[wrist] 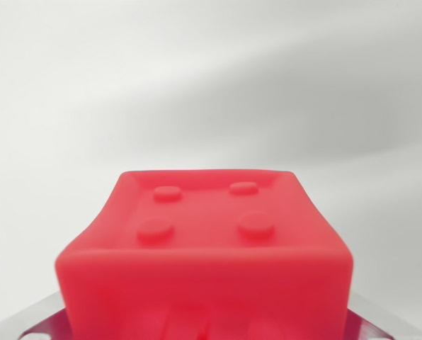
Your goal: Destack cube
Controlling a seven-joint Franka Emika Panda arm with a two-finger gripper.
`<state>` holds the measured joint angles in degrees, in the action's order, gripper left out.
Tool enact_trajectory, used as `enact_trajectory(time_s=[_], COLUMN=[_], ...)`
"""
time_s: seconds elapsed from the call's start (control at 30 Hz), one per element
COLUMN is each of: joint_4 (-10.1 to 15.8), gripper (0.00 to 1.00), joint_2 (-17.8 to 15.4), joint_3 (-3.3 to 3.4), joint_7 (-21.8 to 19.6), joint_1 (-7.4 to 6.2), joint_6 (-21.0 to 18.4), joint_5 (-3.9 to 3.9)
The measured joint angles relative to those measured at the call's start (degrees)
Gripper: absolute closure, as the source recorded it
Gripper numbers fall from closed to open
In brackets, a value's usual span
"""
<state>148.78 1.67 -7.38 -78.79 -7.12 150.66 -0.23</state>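
Cube: red, four studs on top face, fills lower centre of wrist view, close under camera. Metal gripper parts flank cube low at both sides; jaws hidden, grip state cannot tell. Pale blurred surface behind cube. Lower cube not visible; likely held lifted off stack.
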Motion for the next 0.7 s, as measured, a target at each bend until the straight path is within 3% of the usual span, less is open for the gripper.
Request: enact_trajectory(time_s=[0.7], joint_4=[-3.53], gripper=[1.00], joint_2=[2.51], joint_3=[-1.32], joint_7=[-5.53], joint_1=[-3.37], joint_6=[-1.08], joint_5=[-0.66])
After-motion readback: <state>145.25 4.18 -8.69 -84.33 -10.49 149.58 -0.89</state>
